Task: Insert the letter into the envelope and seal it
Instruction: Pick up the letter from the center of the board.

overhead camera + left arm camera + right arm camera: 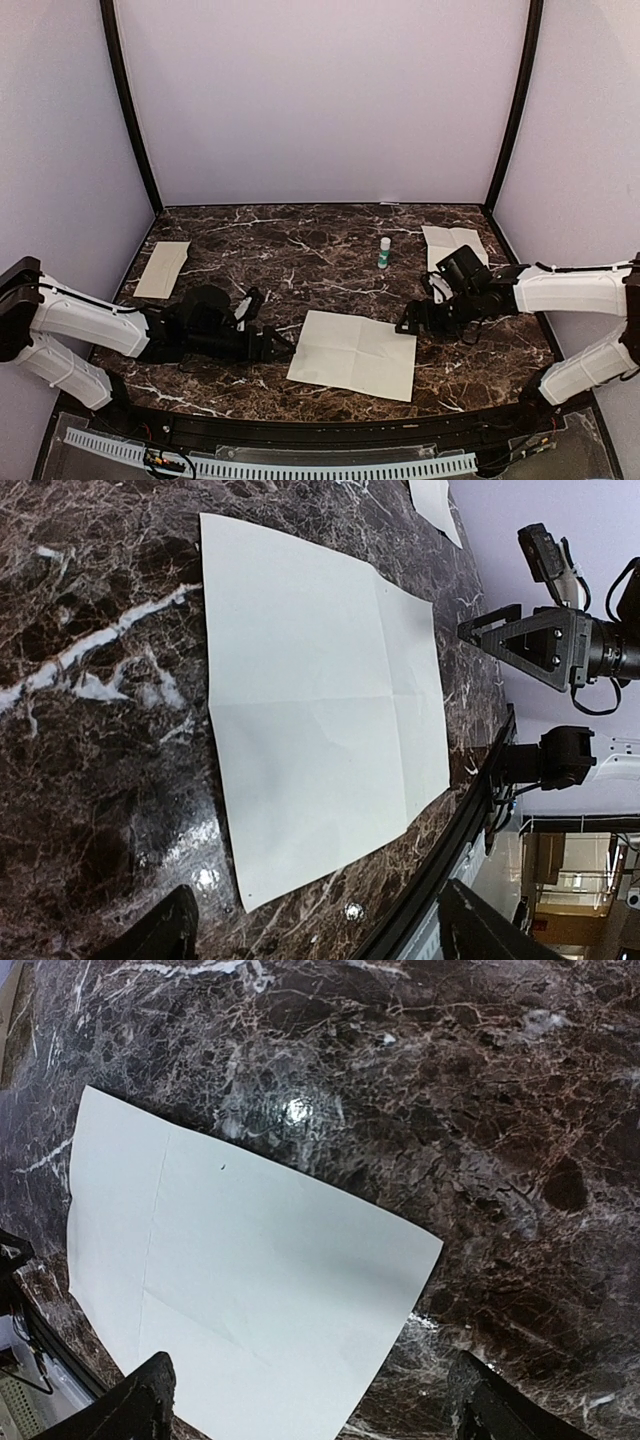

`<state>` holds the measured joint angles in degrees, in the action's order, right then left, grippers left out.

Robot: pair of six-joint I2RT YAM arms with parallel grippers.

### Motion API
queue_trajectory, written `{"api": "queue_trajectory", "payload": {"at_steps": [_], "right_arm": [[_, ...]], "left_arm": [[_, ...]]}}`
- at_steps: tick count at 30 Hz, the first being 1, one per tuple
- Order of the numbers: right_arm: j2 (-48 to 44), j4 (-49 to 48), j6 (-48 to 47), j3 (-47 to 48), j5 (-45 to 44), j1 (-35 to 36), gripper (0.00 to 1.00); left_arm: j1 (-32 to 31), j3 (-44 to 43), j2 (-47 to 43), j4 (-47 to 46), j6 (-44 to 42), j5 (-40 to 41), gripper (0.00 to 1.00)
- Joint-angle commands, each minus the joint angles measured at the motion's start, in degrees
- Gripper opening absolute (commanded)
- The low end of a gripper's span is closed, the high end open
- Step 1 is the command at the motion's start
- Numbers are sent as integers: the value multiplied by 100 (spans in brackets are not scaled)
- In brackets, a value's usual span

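Observation:
The letter (352,354), a wide cream sheet with crossing fold creases, lies flat on the marble table near the front middle. It also fills the left wrist view (320,710) and the right wrist view (230,1280). My left gripper (284,346) sits low at the sheet's left edge, open, with nothing between its fingers (168,935). My right gripper (406,325) hovers at the sheet's far right corner, also open and empty, both fingers (498,1408) showing at the bottom. The envelope (452,244), cream with a creased flap, lies at the back right, partly behind the right wrist.
A small green and white glue stick (384,252) stands upright left of the envelope. A narrow cream paper rectangle (162,268) lies at the back left. Black frame posts and pale walls enclose the table (300,250); its raised front rim (330,425) runs just below the letter.

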<state>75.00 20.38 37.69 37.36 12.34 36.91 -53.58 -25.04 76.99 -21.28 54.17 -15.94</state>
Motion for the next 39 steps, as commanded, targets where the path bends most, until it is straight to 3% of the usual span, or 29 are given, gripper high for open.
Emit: {"api": "queue_trajectory", "payload": {"at_steps": [1, 12, 39], "right_arm": [[89, -537, 185, -183, 178, -54, 91], [407, -997, 253, -379, 432, -53, 89], [708, -2263, 736, -742, 1286, 106, 87]], "left_arm": [[-27, -128, 209, -411, -8, -180, 81], [-29, -395, 794, -509, -42, -384, 74], [-99, -573, 1596, -701, -33, -538, 70]]}}
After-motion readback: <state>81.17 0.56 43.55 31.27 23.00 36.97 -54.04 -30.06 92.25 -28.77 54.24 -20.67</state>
